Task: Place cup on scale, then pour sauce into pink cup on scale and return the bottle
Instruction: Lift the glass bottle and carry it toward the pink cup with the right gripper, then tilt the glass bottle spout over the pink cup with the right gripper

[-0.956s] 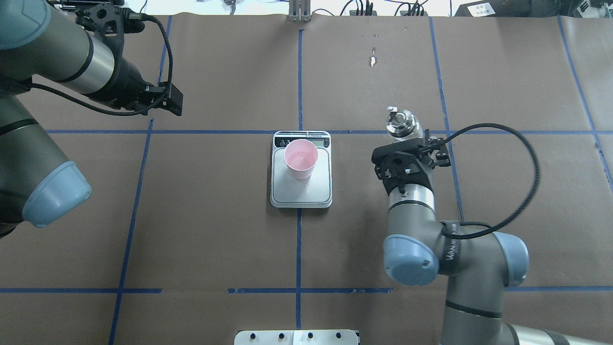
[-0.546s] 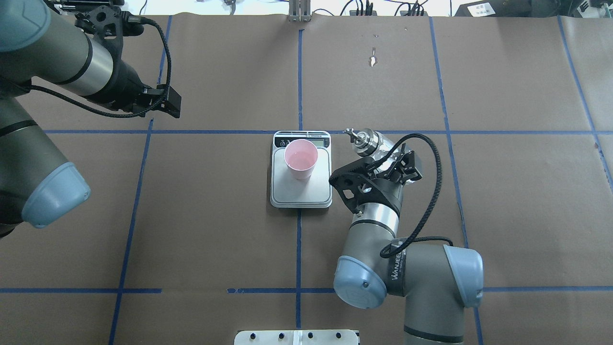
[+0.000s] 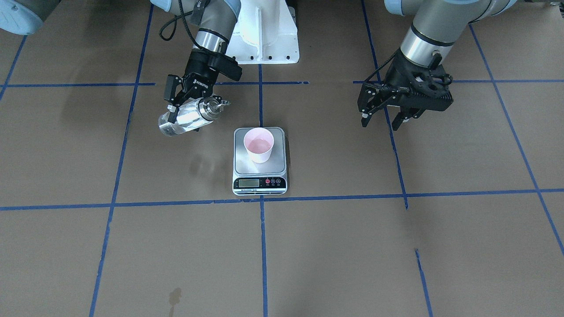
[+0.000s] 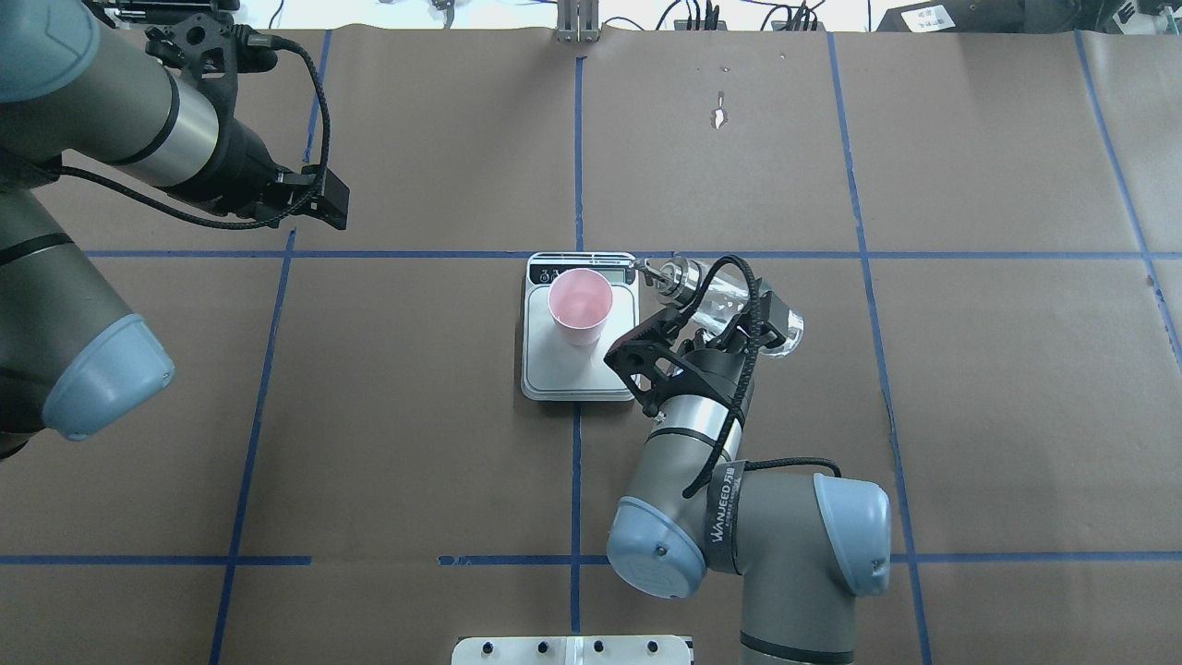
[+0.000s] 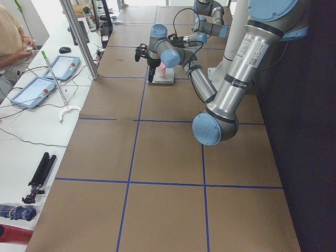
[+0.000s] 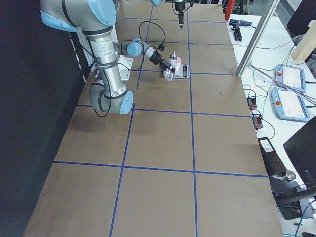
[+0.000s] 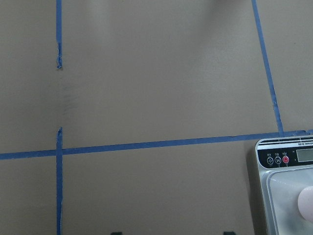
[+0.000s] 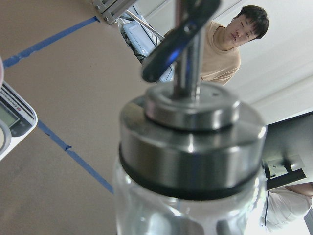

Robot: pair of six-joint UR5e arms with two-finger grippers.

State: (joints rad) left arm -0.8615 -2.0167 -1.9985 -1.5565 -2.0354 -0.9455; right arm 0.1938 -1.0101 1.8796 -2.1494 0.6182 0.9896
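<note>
The pale pink cup [image 3: 259, 144] stands upright on the silver scale [image 3: 240, 165] at mid-table; both also show in the overhead view, the cup [image 4: 580, 305] on the scale [image 4: 614, 369]. My right gripper [image 3: 180, 115] is shut on the clear glass bottle [image 3: 190, 116], held in the air and tilted almost flat. Its silver cap and spout point at the cup; overhead, the bottle [image 4: 729, 296] has its spout tip over the scale's far right corner, beside the cup's rim. My left gripper [image 3: 380, 124] hangs open and empty, well away from the scale.
Blue tape lines cross the brown paper table. The white robot base [image 3: 264, 39] is behind the scale. An operator [image 8: 230, 44] sits beyond the table's end. A metal plate [image 4: 572, 649] sits at the robot-side table edge.
My right arm has carried the bottle left to the scale and tipped it a little further, to nearly flat, spout toward the cup. The left arm has barely moved.
</note>
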